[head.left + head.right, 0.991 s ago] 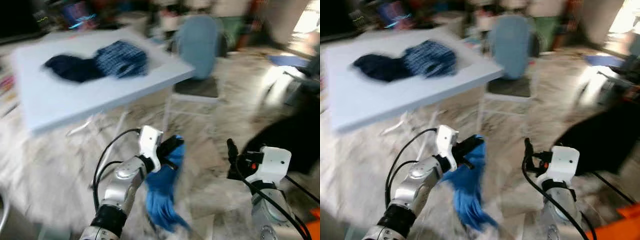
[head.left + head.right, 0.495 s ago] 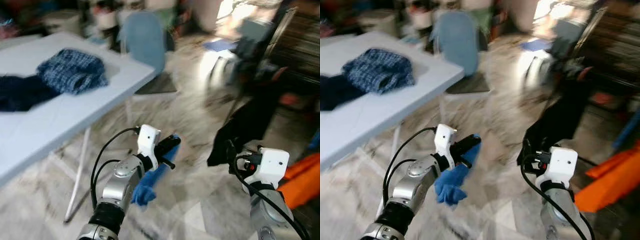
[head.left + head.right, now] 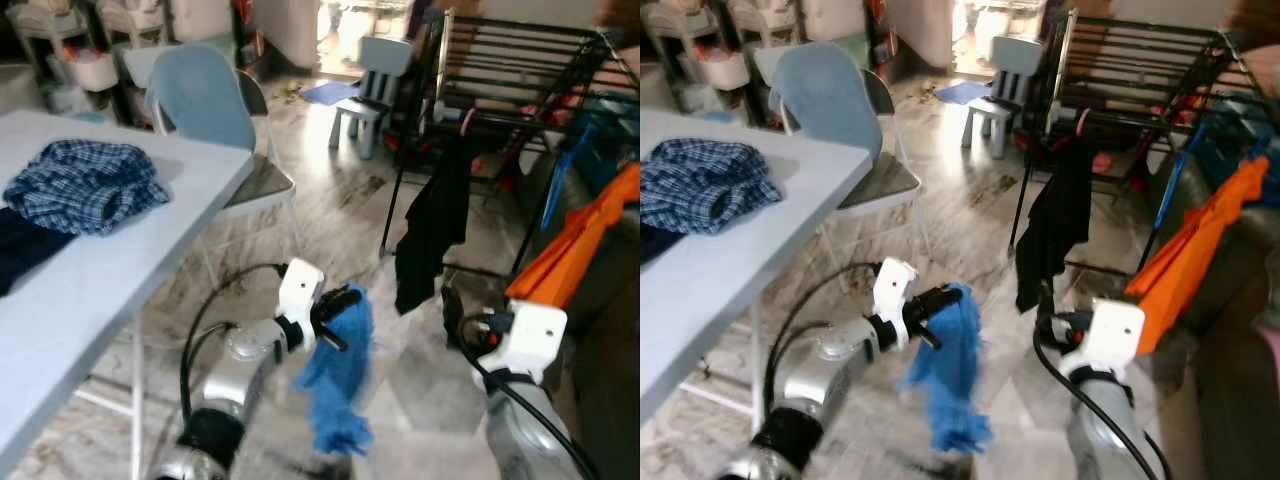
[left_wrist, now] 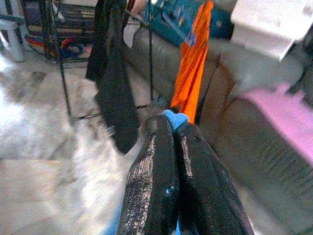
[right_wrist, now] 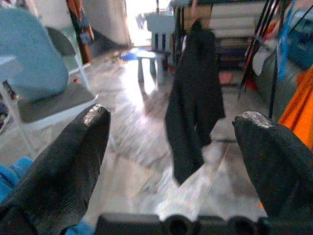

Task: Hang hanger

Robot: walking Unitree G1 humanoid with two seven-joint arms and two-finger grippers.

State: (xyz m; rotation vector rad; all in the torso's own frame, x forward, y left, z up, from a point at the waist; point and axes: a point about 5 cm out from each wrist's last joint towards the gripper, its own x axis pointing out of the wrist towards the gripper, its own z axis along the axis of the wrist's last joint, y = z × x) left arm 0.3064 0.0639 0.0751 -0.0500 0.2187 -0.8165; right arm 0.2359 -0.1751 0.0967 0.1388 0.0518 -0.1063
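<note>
Left end effector pinches blue garment — hanging below.

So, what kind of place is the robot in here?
Probably a lived-in home room used for laundry: a black metal drying rack with a black garment hanging, a white folding table with a checked blue cloth, a grey sofa.

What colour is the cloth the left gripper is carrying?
Bright blue; the cloth hangs from the left gripper, clearest in the left eye view.

white table, checked cloth, perhaps shirt
</note>
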